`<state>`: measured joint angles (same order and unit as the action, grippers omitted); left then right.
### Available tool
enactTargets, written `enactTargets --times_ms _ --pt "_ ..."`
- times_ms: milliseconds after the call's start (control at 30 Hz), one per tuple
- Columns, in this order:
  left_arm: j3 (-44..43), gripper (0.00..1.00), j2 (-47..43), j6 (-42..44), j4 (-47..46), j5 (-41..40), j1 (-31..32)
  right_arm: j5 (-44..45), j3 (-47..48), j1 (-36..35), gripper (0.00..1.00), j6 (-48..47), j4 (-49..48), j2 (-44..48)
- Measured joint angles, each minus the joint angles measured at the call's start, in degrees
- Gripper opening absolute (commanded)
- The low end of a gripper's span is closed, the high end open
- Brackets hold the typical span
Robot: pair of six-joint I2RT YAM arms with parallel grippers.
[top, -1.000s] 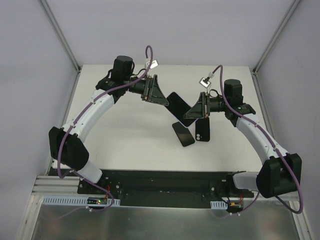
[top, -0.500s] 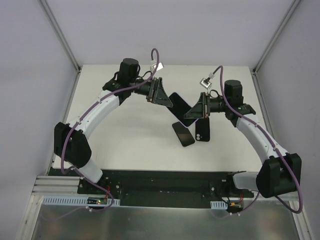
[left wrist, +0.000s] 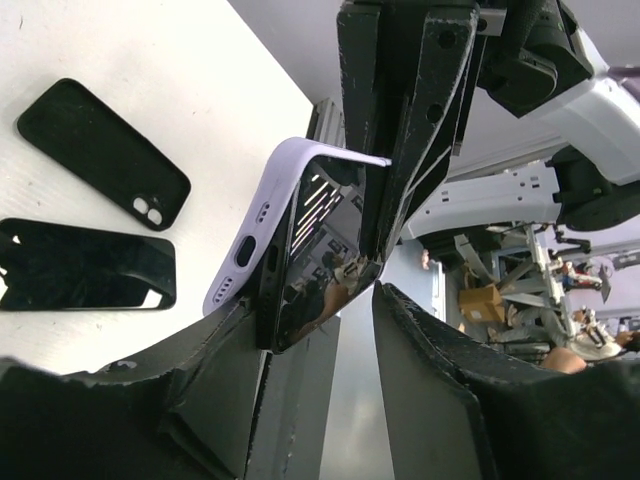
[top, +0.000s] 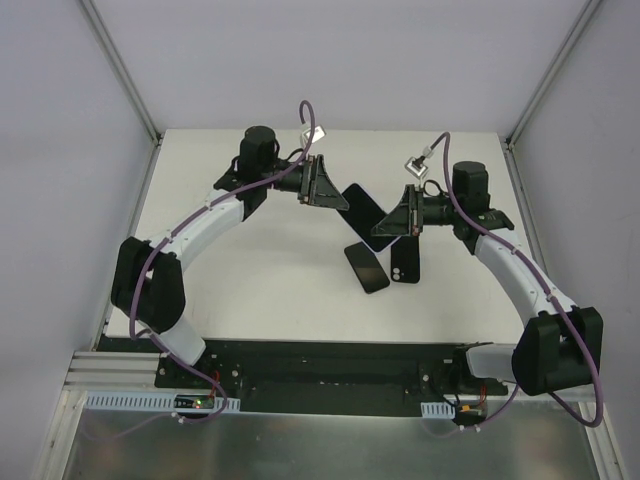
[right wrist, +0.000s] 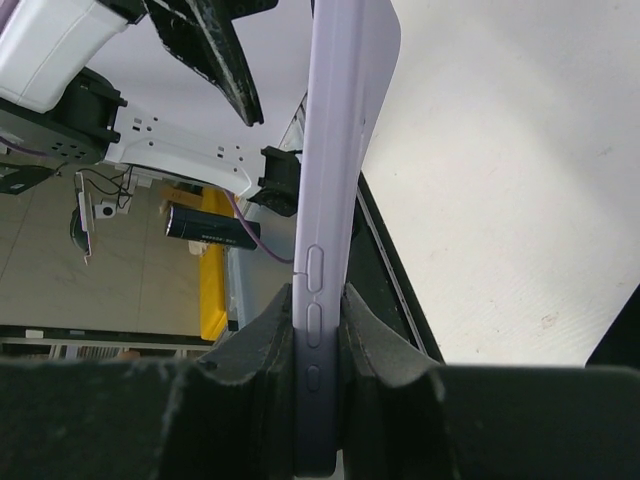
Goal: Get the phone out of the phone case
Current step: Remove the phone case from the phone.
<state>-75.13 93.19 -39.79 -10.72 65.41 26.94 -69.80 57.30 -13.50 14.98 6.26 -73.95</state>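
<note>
Right pincer (right wrist: 318,322) clenched on the side edges of the lavender phone case (right wrist: 335,150), holding it in the air with the phone (left wrist: 312,255) partly lifted out. Left pincer (left wrist: 315,305) released, its fingers straddling the opposite end, one touching it, the other apart. Below both pincers, on the white table (top: 260,270), lie a black phone case (left wrist: 105,150) and a second black flat piece (left wrist: 85,265).

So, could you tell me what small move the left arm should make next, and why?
I would probably close the left tool on the near end of the lilac-cased phone: its fingers straddle that end with a gap showing, while the right tool clamps the other end.
</note>
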Motion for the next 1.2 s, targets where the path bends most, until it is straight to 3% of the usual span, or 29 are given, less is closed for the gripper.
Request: enactTargets --times_ms 300,533,700,800,1000,1133,1200 --pt "2.03 0.3 2.08 -10.29 -11.37 0.02 0.0 -0.09 -0.81 0.72 0.0 0.0 -1.92 0.46" --pt "3.89 0.36 4.0 -22.03 -24.5 1.46 0.28 0.0 -1.09 0.74 0.0 -0.02 -4.28 0.68" --pt "4.09 0.33 4.0 -24.35 -27.85 1.86 1.53 -0.94 -1.09 0.72 0.0 -0.02 -5.16 0.68" --pt "4.33 0.26 4.0 -24.35 -27.93 1.9 1.95 -1.33 -1.09 0.7 0.0 -0.02 -5.27 0.68" --pt "4.26 0.0 4.0 -21.79 -25.44 2.36 2.01 -2.4 -1.09 0.48 0.0 0.48 -5.7 0.48" --pt "1.73 0.0 4.11 -17.84 -20.11 3.61 2.01 -2.86 -1.16 0.04 0.0 0.5 -6.14 0.24" --pt "-0.9 0.0 4.28 -13.2 -13.88 4.13 2.01 -2.89 -1.57 -0.11 0.16 0.46 -6.99 0.24"
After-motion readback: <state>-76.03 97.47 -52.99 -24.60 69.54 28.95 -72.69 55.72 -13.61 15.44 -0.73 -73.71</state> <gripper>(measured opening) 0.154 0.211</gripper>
